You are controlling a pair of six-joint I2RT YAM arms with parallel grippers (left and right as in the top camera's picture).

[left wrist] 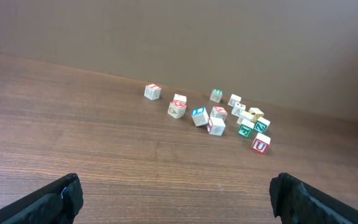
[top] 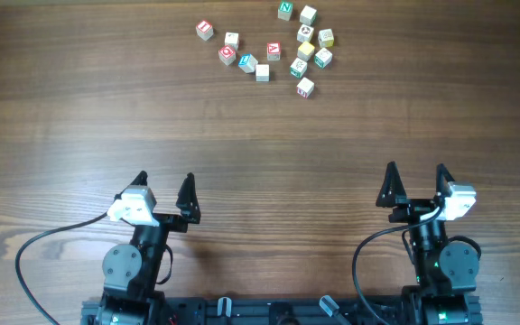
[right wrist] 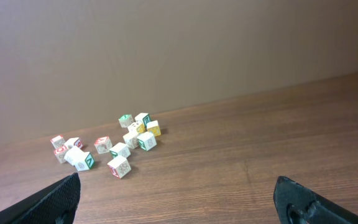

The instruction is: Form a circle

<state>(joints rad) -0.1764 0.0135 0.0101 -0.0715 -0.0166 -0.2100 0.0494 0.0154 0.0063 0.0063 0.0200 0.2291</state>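
Fourteen-ish small pale wooden letter cubes point(top: 273, 51) lie scattered on the brown wooden surface point(top: 242, 135), no circle yet, because left gripper point(top: 164, 178) and right gripper point(top: 415, 169) sit well back, wide open, empty.

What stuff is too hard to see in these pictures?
- Overhead view: the markings on most cubes are too small to read.
- Left wrist view: the back cubes in the crowded bunch are partly hidden by the cubes in front of them.
- Left wrist and right wrist views: only the tips of the jaws show; the bottom edge cuts off the rest.
- Every view: each cube's underside is hidden against the table.
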